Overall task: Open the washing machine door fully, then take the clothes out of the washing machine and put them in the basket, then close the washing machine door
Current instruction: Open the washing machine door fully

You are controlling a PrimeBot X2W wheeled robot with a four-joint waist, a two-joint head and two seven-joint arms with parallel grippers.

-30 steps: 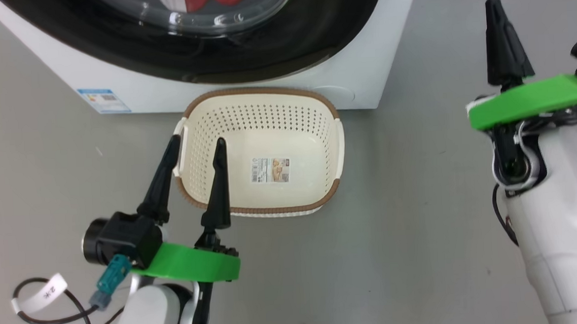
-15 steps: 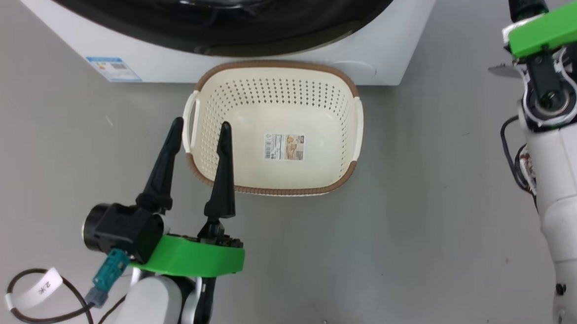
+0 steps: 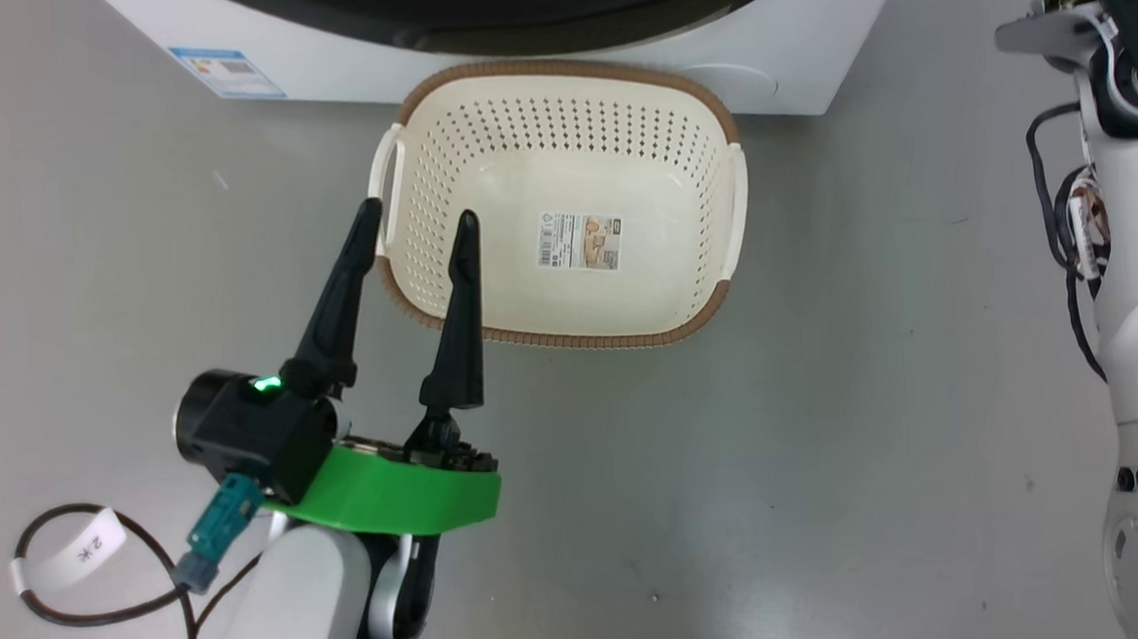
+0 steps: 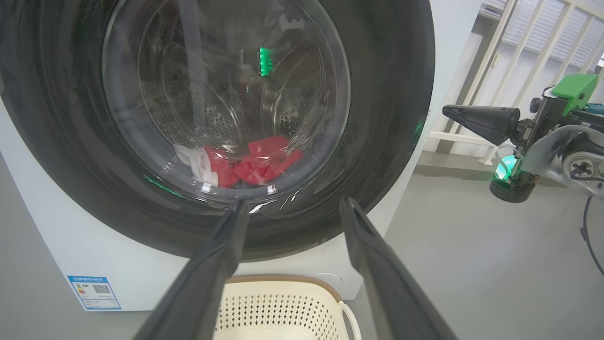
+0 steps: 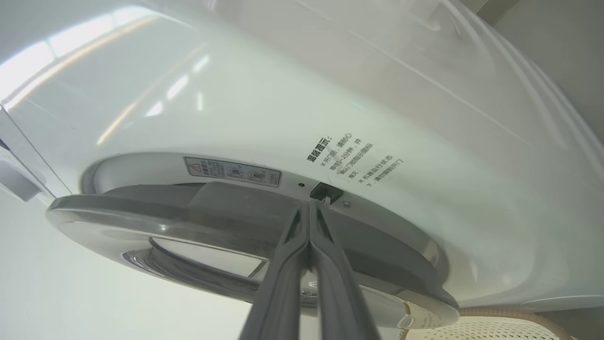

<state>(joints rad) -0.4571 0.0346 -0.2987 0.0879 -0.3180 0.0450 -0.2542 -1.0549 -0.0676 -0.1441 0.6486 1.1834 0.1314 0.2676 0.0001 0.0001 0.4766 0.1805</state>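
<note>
Head view: my left tool (image 3: pixel 417 212) hangs with its fingers spread wide, holding nothing, tips over the near left corner of the basket (image 3: pixel 580 339), which sits on the grey floor (image 3: pixel 829 442) just before the washing machine (image 3: pixel 809 63). Left wrist view has the clothes (image 4: pixel 255 165) lying low inside, behind the glass of the washing machine door (image 4: pixel 387 118). My right tool (image 5: pixel 310 210), fingers pressed together, points at that door's edge by a dark latch slot (image 5: pixel 325 191).

Grey floor (image 3: pixel 829 442) bears the washing machine (image 3: pixel 835 13), basket (image 3: pixel 556 67) just before it.
</note>
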